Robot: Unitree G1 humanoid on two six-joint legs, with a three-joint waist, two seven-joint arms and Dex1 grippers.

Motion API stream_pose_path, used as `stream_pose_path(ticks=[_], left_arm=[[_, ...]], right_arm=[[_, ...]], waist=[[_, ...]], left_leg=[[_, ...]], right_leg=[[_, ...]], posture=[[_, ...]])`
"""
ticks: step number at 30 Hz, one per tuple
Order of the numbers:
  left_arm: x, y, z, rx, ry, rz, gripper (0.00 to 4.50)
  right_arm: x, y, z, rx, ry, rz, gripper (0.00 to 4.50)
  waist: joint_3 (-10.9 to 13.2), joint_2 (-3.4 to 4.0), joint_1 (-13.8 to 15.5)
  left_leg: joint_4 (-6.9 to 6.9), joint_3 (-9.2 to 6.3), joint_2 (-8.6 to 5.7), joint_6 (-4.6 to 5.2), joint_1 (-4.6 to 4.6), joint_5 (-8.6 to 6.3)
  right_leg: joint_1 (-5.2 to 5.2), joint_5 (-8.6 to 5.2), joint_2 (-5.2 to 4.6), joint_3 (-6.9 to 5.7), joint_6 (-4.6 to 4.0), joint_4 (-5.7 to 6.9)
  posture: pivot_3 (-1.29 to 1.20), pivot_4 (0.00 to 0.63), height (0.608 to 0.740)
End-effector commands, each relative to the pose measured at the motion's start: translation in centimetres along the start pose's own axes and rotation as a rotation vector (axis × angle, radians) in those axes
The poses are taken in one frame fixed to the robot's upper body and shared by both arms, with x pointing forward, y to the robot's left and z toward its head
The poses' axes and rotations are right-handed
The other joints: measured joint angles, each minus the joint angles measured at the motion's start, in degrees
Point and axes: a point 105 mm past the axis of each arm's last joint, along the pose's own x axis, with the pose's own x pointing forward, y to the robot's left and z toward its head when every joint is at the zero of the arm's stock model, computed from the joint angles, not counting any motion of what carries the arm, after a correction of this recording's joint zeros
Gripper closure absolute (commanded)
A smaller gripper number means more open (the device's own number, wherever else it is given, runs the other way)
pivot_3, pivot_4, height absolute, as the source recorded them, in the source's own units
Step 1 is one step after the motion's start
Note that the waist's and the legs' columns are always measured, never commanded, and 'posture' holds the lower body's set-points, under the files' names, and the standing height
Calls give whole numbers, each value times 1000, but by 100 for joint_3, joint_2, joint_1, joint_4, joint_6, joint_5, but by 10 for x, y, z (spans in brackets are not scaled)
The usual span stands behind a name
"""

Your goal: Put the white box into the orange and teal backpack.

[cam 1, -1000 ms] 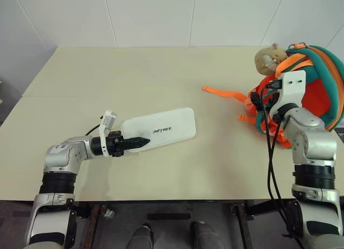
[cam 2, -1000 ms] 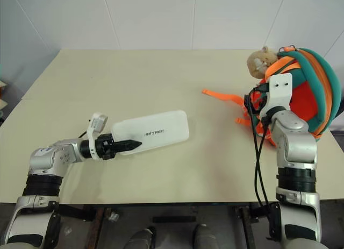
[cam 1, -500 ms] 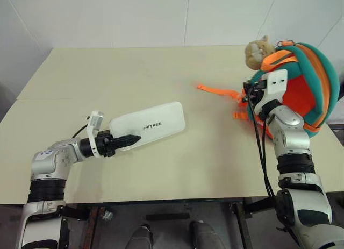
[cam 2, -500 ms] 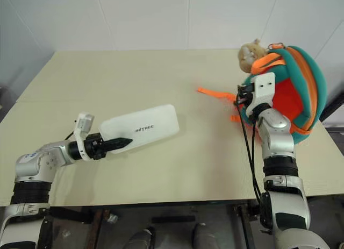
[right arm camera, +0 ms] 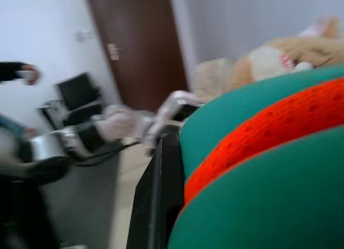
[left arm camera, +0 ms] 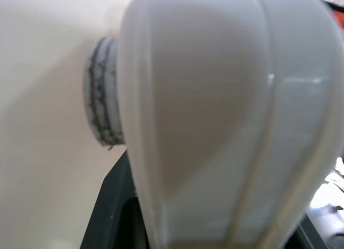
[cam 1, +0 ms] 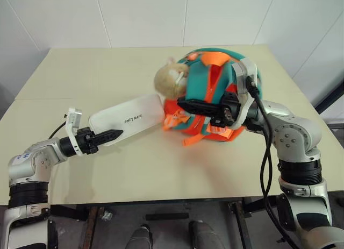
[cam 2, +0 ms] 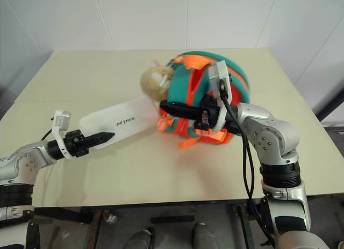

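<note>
In front of me is a pale beige table point(cam 1: 161, 173). The orange and teal backpack point(cam 1: 215, 93) hangs from my right gripper above it near the middle, and the white box point(cam 1: 126, 119) is held up by my left gripper just beside it toward my left, its far end touching the backpack.

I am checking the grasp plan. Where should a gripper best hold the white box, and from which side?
Probably at the white box's short near end, coming from the robot's left, as the left gripper does. It is flat and thin, so fingers span its thickness, and the far end stays free toward the orange and teal backpack.
</note>
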Motion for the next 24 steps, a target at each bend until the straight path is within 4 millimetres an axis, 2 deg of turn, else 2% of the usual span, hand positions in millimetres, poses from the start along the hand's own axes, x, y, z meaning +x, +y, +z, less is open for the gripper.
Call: stream_pose_path(ticks=[1,5,8,12,15,20,24], left_arm=[[-12,-5,19,49,-62,6,3158],[-17,-9,21,59,-71,8,3158],[-14,-24,25,74,-89,-28,3158],[-18,-52,36,104,-100,-106,3158],[-28,-74,40,148,-93,-175,3158],[-41,-89,46,214,-104,-176,3158],[-41,-94,46,240,-85,-175,3158]], right_arm=[[-5,41,9,42,51,191,4480],[-16,54,0,103,134,224,4480],[-24,55,-7,109,181,201,4480],[-33,36,-18,86,225,113,4480],[-34,29,-23,78,236,107,4480],[-35,18,-30,75,246,95,4480],[-34,12,-35,84,243,93,4480]], waist=[[1,-2,81],[1,-2,150],[2,-6,150],[2,-7,142],[2,-7,93],[3,-10,128],[3,-11,138]], left_leg=[[1,-3,-1,0,-2,0],[0,-2,-2,1,-7,-6],[0,1,-2,2,-11,-9],[1,2,-2,3,-13,-10],[1,10,3,3,-6,-10],[2,11,4,2,-5,-10],[5,11,3,2,-5,-10]], right_leg=[[1,-1,-2,-4,-1,-3],[2,-2,-5,-5,-4,-21],[1,-2,-4,-6,-3,-27],[1,-2,-4,-6,-3,-30],[0,-2,-1,-3,-5,-26],[2,-6,-1,-4,-11,-25],[4,-5,-1,-3,-11,-28]], posture=[[0,150,740],[0,150,740],[0,150,740],[0,150,740],[0,150,740],[0,150,740],[0,150,740]])
